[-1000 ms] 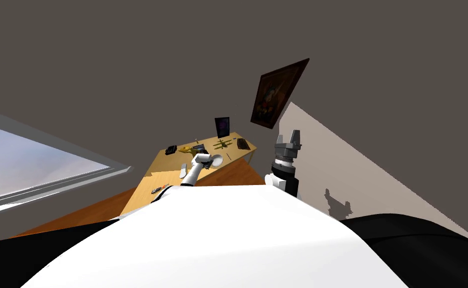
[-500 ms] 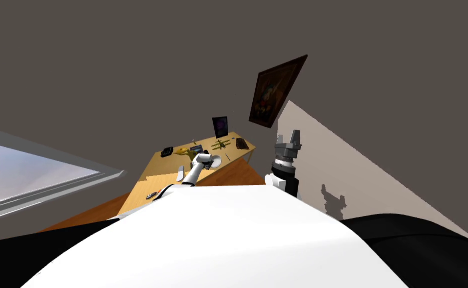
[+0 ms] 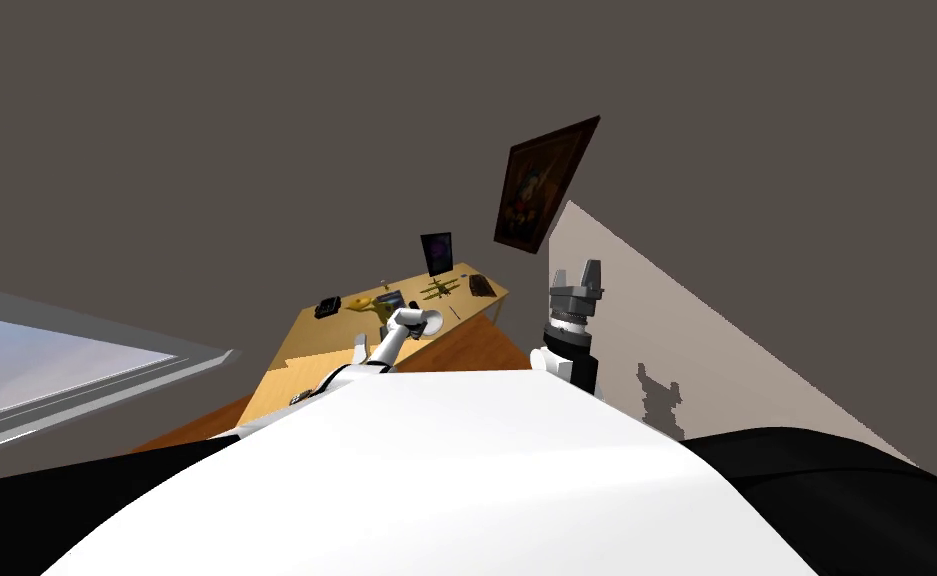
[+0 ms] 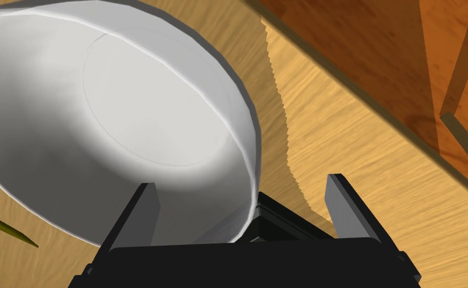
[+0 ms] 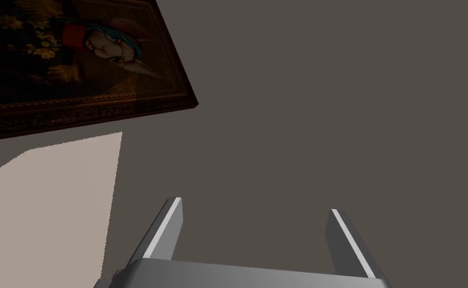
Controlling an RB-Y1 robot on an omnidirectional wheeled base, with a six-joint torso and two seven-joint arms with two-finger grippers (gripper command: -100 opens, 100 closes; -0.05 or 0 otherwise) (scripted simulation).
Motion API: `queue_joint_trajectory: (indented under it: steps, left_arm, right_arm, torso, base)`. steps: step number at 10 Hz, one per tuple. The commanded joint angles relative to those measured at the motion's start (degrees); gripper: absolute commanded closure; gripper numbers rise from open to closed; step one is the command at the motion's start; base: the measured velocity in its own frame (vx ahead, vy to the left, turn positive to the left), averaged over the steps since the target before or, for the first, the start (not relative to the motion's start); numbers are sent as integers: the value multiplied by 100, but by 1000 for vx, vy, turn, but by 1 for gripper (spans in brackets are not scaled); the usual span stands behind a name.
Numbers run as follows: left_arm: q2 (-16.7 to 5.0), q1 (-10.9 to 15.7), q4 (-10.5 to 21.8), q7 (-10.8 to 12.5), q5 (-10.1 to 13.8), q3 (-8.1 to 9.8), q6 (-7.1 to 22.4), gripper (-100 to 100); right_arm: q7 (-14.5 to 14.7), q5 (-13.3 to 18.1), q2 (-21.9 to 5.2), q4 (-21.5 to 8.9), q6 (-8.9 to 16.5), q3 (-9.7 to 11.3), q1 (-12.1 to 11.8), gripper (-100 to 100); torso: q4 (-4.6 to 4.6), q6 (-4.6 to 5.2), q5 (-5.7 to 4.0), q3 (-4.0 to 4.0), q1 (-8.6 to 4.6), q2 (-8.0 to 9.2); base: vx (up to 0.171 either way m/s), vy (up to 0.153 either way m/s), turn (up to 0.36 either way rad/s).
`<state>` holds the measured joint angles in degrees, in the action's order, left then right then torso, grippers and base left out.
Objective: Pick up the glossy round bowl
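At the desk's front edge, my left gripper sits at the white bowl, fingers apart and astride its rim. One blade stands inside the bowl, in front of its inner wall. The other stands outside, over bare desk. The rim runs through the gap between them, close to the gripper's dark body, and neither blade presses it. Whether the inner blade touches the wall I cannot tell. The bowl rests on the light wooden top, near the edge that borders the red-brown floor, and its shadow falls on the wood toward the outer blade. A thin olive spike pokes in beside the bowl on the side away from the floor; what it belongs to I cannot tell. From the head view, a plane model, a yellow thing and a dark screen lie farther back on the desk, beyond the bowl. My right gripper is raised off to the right, clear of the desk, blades apart and empty.
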<state>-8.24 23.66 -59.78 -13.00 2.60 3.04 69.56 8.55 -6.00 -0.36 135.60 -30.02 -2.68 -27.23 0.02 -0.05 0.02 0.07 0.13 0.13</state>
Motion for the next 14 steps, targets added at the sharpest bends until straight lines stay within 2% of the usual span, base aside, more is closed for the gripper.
queue_joint_trajectory:
  steps: [1, 2, 3, 4, 8, 9, 10, 14]
  left_arm:
    - [7, 69, 189, 91, -31, 22, -119, -100]
    - [12, 106, 297, 143, -51, 35, -188, -100]
    - [7, 84, 226, 103, -37, 28, -134, -100]
    - [8, 88, 240, 115, -39, 29, -150, 100]
    - [9, 84, 242, 110, -40, 26, -144, 100]
    - [9, 83, 243, 110, -39, 26, -143, 0]
    - [2, 32, 81, 40, -12, 9, -51, 100]
    - [-17, -114, -351, -167, 64, -42, 222, 100]
  right_arm:
    - [0, 0, 0, 0, 0, 0, 0, 0]
    - [0, 0, 0, 0, 0, 0, 0, 0]
    - [0, 0, 0, 0, 0, 0, 0, 0]
    - [0, 0, 0, 0, 0, 0, -1, 0]
    - [0, 0, 0, 0, 0, 0, -1, 0]
    - [0, 0, 0, 0, 0, 0, -1, 0]
    - [0, 0, 0, 0, 0, 0, -1, 0]
    - [0, 0, 1, 0, 0, 0, -1, 0]
  torso:
    - [0, 0, 0, 0, 0, 0]
    - [0, 0, 0, 0, 2, -1]
    - [0, 0, 0, 0, 1, 1]
    - [0, -2, -1, -2, -5, -4]
    - [-1, -2, -2, -7, -12, -15]
    - [0, -1, -2, -7, -12, -14]
    - [0, -2, -2, -7, -12, -14]
    - [3, -2, -8, -8, -32, -20]
  base:
    - [-26, 41, -78]
    - [-31, 39, -102]
    - [-15, 18, -23]
    - [0, 0, 0]
    - [0, 0, 0]
    - [0, 0, 0]
    - [24, -26, 131]
    - [32, -49, 108]
